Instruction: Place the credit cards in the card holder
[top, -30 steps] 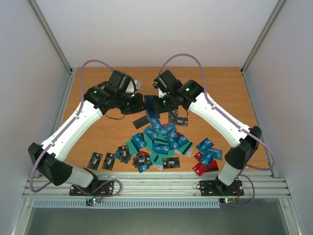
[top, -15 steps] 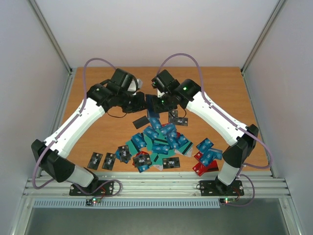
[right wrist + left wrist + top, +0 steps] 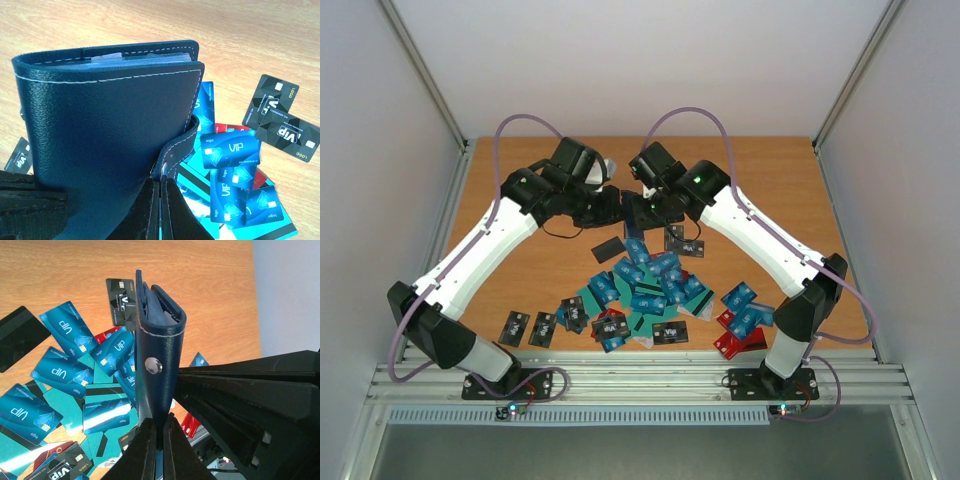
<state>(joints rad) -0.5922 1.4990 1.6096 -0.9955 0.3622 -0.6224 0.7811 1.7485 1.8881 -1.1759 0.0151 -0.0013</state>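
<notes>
The dark navy card holder (image 3: 632, 212) hangs folded above the table, between both grippers. My left gripper (image 3: 611, 208) is shut on its lower edge, seen in the left wrist view (image 3: 161, 427) just below the snap on the card holder (image 3: 159, 340). My right gripper (image 3: 161, 189) is shut on the stitched closing strap (image 3: 176, 149) of the card holder (image 3: 100, 125). Clear plastic sleeves show inside its top. Several blue, teal, black and red credit cards (image 3: 645, 285) lie spread on the wood beneath, visible in both wrist views (image 3: 65, 370) (image 3: 230, 149).
A lone black card (image 3: 608, 247) lies just under the grippers. Two black cards (image 3: 528, 327) sit at the front left, and red cards (image 3: 738, 342) at the front right. A metal rail (image 3: 640, 380) runs along the near edge, and walls enclose the table.
The right gripper's jaws have closed onto the card holder's strap. Both grippers have drawn slightly closer together, with the holder between them.
</notes>
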